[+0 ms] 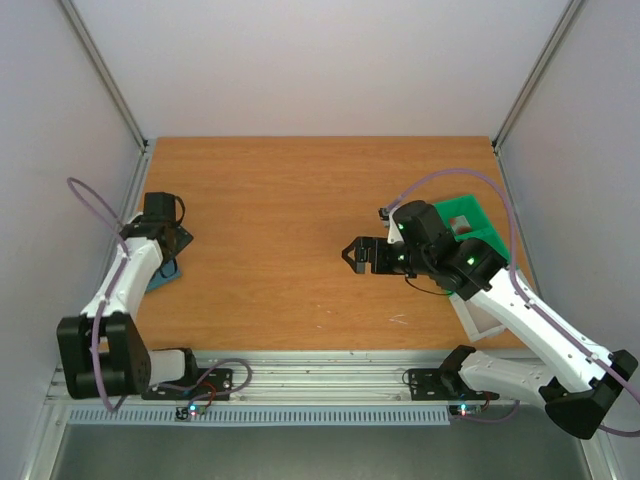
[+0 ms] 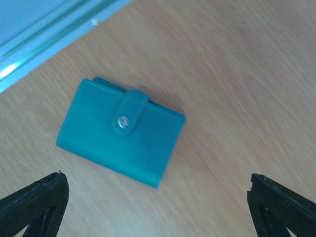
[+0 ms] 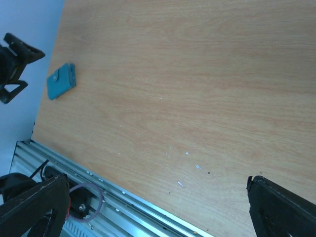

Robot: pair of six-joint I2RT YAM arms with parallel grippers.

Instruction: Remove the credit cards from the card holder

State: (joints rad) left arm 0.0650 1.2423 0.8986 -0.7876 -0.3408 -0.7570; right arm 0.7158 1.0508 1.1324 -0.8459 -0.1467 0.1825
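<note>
The card holder (image 2: 121, 131) is a teal-blue folding wallet, lying closed on the wooden table with its strap snapped shut. It sits near the table's left edge (image 1: 165, 276), and is small in the right wrist view (image 3: 61, 81). The credit cards are hidden inside it. My left gripper (image 2: 157, 207) hovers open just above the holder, not touching it; the arm partly covers the holder from above (image 1: 172, 238). My right gripper (image 1: 350, 254) is open and empty over the middle of the table (image 3: 158, 197), pointing left.
A green two-compartment bin (image 1: 468, 215) stands at the right edge behind the right arm, with a white frame (image 1: 490, 322) in front of it. An aluminium rail (image 1: 320, 378) runs along the near edge. Grey walls enclose the table.
</note>
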